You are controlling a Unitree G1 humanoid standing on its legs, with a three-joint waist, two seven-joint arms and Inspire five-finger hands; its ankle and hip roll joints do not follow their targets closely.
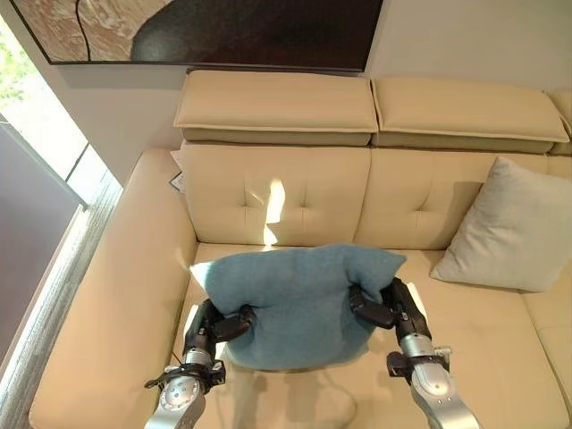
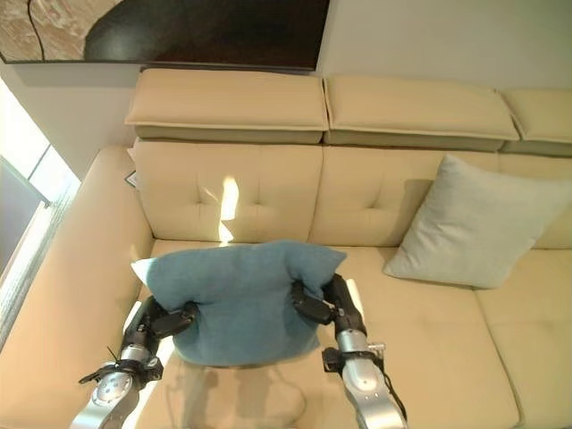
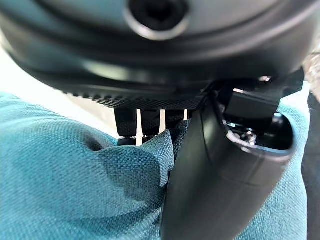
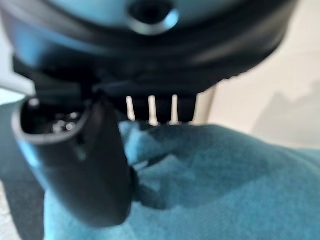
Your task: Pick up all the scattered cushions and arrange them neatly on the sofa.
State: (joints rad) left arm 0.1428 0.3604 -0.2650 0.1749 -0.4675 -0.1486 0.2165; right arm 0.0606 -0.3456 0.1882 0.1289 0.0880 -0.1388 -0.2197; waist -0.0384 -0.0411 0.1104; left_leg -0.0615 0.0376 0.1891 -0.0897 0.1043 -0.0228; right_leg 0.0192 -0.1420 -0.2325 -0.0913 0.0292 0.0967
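Note:
I hold a teal-blue cushion (image 1: 299, 304) between both hands, just above the seat of the cream sofa (image 1: 500, 357), in front of its left backrest. My left hand (image 1: 214, 328) pinches the cushion's left edge, thumb on the front and fingers behind. My right hand (image 1: 391, 308) pinches its right edge the same way. The wrist views show each thumb pressed into the teal cloth (image 3: 75, 185) (image 4: 225, 175). A pale grey cushion (image 1: 514, 228) leans upright against the right backrest.
The sofa's wide left armrest (image 1: 116, 295) runs along a window (image 1: 36, 152) at the left. At least three headrest pads (image 1: 277, 103) top the backrest. A dark framed picture (image 1: 223, 31) hangs on the wall above.

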